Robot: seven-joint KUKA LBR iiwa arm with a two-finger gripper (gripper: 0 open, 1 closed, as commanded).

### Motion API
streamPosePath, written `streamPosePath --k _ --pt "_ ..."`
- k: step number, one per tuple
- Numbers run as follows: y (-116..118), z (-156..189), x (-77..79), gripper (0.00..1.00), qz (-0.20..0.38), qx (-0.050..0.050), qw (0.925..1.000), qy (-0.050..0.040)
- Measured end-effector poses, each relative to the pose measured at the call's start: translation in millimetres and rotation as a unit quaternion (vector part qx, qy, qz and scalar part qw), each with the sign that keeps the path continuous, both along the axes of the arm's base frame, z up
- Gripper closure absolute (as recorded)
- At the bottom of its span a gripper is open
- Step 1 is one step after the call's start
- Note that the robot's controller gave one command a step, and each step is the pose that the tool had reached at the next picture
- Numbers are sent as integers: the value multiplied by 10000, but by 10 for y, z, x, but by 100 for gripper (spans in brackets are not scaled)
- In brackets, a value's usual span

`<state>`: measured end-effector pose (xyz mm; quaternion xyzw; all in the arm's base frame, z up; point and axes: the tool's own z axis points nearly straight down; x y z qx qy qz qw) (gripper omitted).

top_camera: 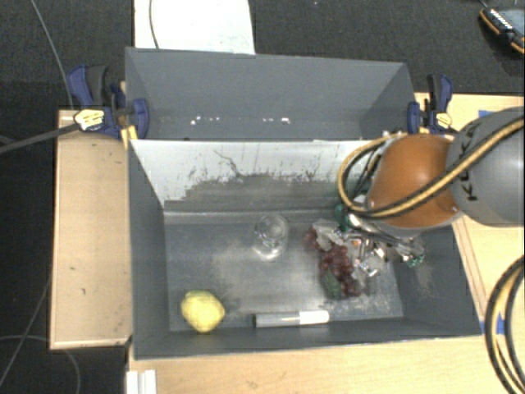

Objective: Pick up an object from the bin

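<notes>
My gripper (366, 253) is low in the right part of the bin, under the arm's orange cover. It sits right over a dark red and green bunched thing (335, 268), like a cluster of small berries with leaves, lying on the bin floor. The gripper's metal parts overlap the right side of that bunch, and whether they grip it is hidden. A grey and white marker pen (291, 319) lies flat along the front wall, just below the bunch.
A clear, see-through cup (270, 236) stands near the bin's middle, left of the gripper. A yellow, lemon-like ball (202, 311) rests in the front left corner. The arm comes in over the bin's right rim.
</notes>
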<state>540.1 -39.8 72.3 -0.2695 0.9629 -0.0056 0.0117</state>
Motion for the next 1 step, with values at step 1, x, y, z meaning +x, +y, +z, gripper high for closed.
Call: streamPosePath --k 1 --pt "70 13 152 100 -725 38 9973 118"
